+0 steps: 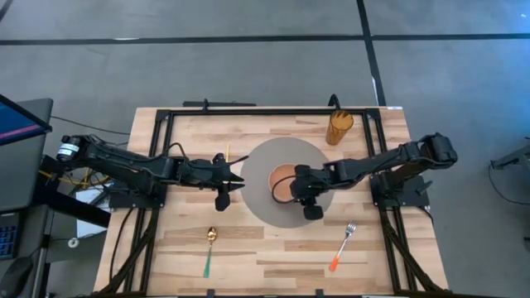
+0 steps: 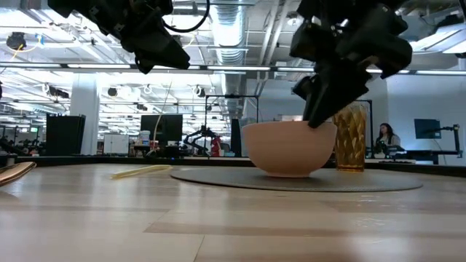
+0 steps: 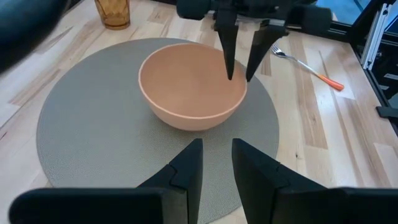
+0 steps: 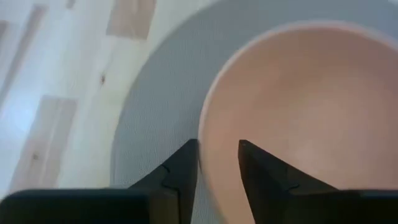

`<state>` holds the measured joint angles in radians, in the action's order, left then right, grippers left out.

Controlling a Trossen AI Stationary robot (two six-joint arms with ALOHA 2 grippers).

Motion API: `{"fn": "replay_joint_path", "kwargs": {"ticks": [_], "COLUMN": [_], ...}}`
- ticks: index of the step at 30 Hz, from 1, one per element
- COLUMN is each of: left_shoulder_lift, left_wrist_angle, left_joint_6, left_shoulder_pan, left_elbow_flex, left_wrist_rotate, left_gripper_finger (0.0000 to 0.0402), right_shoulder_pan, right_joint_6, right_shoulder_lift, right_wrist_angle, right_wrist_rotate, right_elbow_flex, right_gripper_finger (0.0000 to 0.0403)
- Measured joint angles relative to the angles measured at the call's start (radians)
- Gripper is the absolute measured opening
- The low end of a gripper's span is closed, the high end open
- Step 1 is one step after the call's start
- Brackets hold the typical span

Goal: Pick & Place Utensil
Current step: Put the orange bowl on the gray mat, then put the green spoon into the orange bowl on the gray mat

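Wooden table (image 1: 273, 257) carries three utensils, one a chopstick. One fork (image 1: 342, 245) lies front right, tines away, handle toward the front edge. One spoon (image 1: 209, 251) lies front left, lengthwise. Right end effector (image 3: 239, 76) straddles the bowl (image 3: 191, 84) rim, released; left end effector (image 3: 215, 163) released, empty.

A round mat (image 1: 263, 170) lies at the middle of the table (image 1: 273, 248), and a bowl (image 1: 282, 184) sits on it, at the mat's centre. Behind the mat to the right stands a ribbed glass (image 1: 339, 127), off the mat. Near the front edge lie 2 utensils, well apart: a spoon (image 1: 209, 250) at front left and a fork (image 1: 343, 245) at front right. A chopstick (image 1: 227, 154) lies just left of the mat. The left gripper (image 1: 234, 184) hangs at the mat's left edge; the right gripper (image 1: 290, 185) straddles the bowl's rim.
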<state>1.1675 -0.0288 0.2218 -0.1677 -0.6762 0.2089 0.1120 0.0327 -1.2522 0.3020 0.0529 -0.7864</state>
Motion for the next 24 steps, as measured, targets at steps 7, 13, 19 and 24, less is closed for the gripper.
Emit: {"fn": "replay_joint_path", "kwargs": {"ticks": [7,13,19,24], "left_shoulder_lift": [0.000,0.000,0.000,0.005], "left_wrist_angle": [0.001,0.006,0.011,0.012], "left_joint_6": [0.000,0.121,0.395,0.537], "left_shoulder_pan": [0.000,-0.014,-0.078,-0.173], "left_elbow_flex": [0.000,-0.001,-0.001,-0.002], "left_wrist_rotate": [0.000,-0.032,-0.123,-0.009], "left_gripper_finger": [0.0087,0.0087,0.0087,0.0087], "right_shoulder_pan": [0.044,0.099,0.167,0.217], "right_joint_6": [-0.005,0.004,0.087,0.207], "right_shoulder_lift": [0.065,0.142,0.228,0.277], "right_wrist_angle": [-0.006,-0.082,-0.119,-0.123], "right_wrist_rotate": [-0.001,-0.002,-0.131,-0.299], "right_elbow_flex": [0.000,0.000,0.000,0.000], "right_gripper_finger": [0.0134,0.0141,0.0127,0.0116]}}
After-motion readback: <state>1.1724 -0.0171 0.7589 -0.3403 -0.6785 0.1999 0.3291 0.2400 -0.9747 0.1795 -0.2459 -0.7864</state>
